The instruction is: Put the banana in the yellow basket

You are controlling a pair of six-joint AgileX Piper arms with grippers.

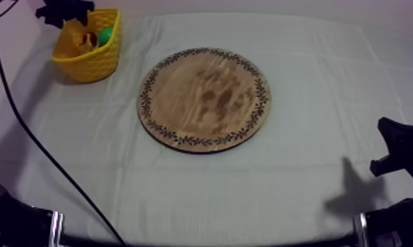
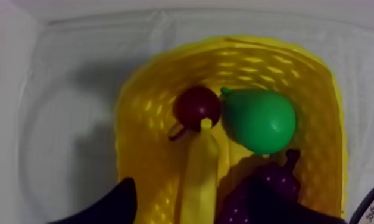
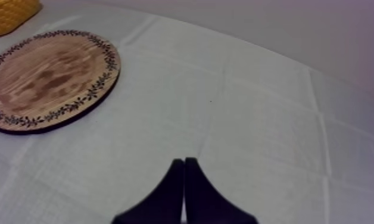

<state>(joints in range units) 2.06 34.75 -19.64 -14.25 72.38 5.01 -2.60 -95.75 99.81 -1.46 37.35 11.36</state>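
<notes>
Beneath the left gripper [image 1: 66, 14]: the banana [image 2: 198, 173] lies lengthwise in the yellow basket [image 2: 143, 125]. Its body runs between the two black fingers [image 2: 115, 205], which stand apart and clamp nothing.
Gap at the near finger: a strip of basket floor shows between that finger and the banana.
Grapes [image 2: 264, 190]: a dark bunch pressed against the banana's side, the closest neighbour to the hand.
Small red fruit [image 2: 196, 106]: just past the hand, touching the banana's far tip.
Pear [image 2: 259, 119]: green, beyond the grapes, side by side with the small red fruit and touching it.
Basket walls: they close round all four fruits, and the hand hangs over the open top.
Wooden board [image 1: 204, 98]: well apart from the left gripper, at the middle of the cloth [image 1: 301, 190].
Right gripper [image 3: 184, 164]: fingers together in a narrow wedge, gripping nothing, low over the cloth. The board lies ahead of it to one side, with the basket's corner beyond the board.
</notes>
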